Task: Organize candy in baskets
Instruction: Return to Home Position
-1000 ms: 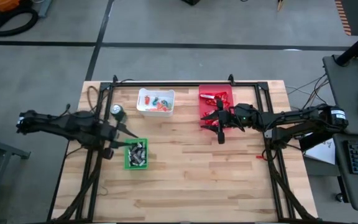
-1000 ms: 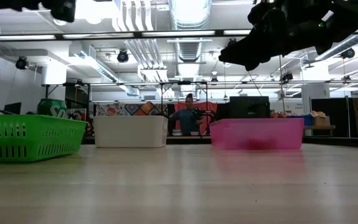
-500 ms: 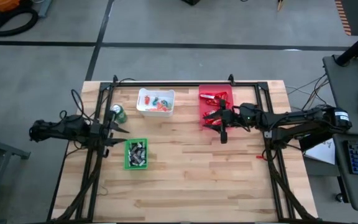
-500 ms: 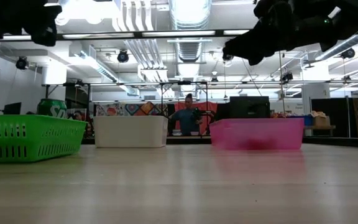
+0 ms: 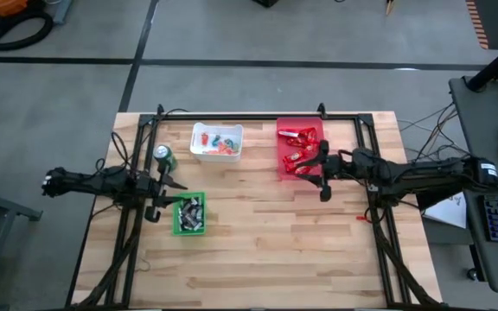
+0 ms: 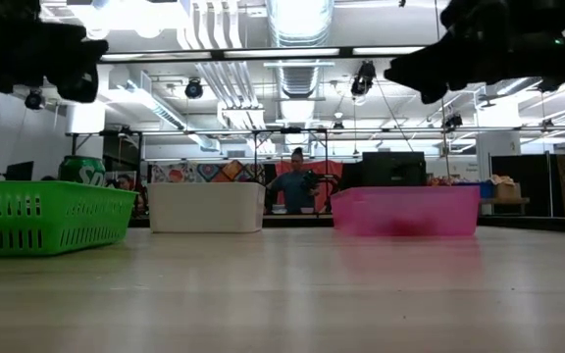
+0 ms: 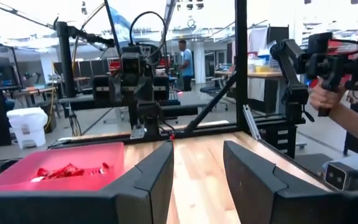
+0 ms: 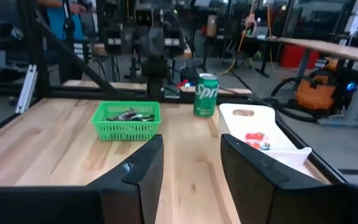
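Three baskets stand on the wooden table: a white one point(image 5: 217, 141) with small green and orange candy, a red one point(image 5: 300, 149) with red-wrapped bars point(image 7: 67, 171), and a green one point(image 5: 189, 213) with dark and silver mini bars point(image 8: 129, 114). My left gripper point(image 5: 166, 197) hovers open just left of the green basket, pointing level toward the table's right, with nothing between its fingers point(image 7: 197, 180). My right gripper point(image 5: 318, 174) hovers open at the red basket's near right corner, pointing level toward the table's left, also empty point(image 8: 191, 174).
A green drink can point(image 5: 163, 156) stands between the white basket and my left arm. A black frame point(image 5: 258, 117) runs along the table's far edge and both sides. Bare wood fills the middle and near part. A person's hands point(image 7: 337, 93) hold a device beyond the table's right side.
My left gripper has come down beside the green basket and levelled out. My right gripper has drawn back toward the table's right edge, off the red basket's middle. Both stay open. The baskets and candy have not moved.
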